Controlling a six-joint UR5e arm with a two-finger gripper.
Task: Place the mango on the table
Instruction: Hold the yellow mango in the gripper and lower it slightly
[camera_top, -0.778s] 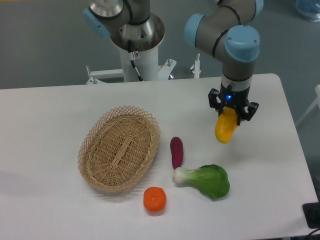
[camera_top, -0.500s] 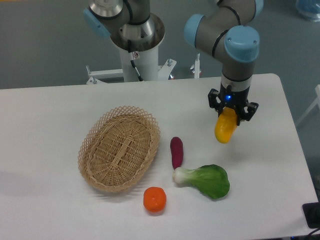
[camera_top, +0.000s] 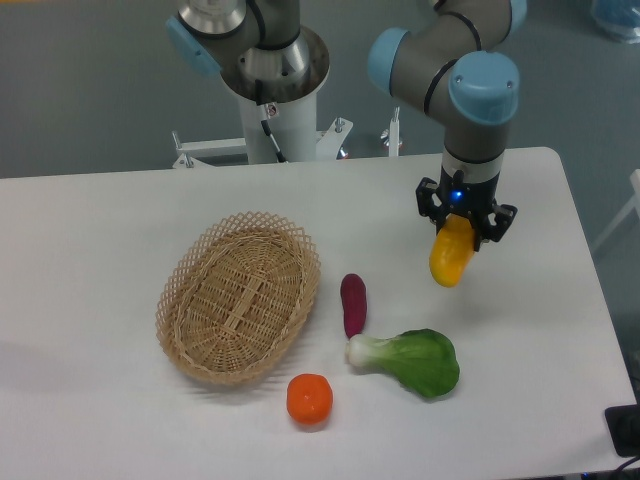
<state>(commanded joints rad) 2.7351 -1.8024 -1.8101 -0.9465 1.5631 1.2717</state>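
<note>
The claw (camera_top: 461, 232) is pinching the mango (camera_top: 451, 256) at its upper end, and the fruit hangs downward from it above the white table (camera_top: 560, 330). Below and to the left of the claw lie a bok choy (camera_top: 412, 360) and a purple eggplant (camera_top: 353, 304).

Setting: robotics lab or test cell. Evidence: industrial arm (camera_top: 470, 90) with grey links and blue joint caps, its pedestal (camera_top: 275, 95) bolted to a metal bracket behind the far edge of a plain white table (camera_top: 100, 230); bare grey floor beyond. Toy-like produce and wicker basket (camera_top: 240, 297) laid out as test props.
</note>
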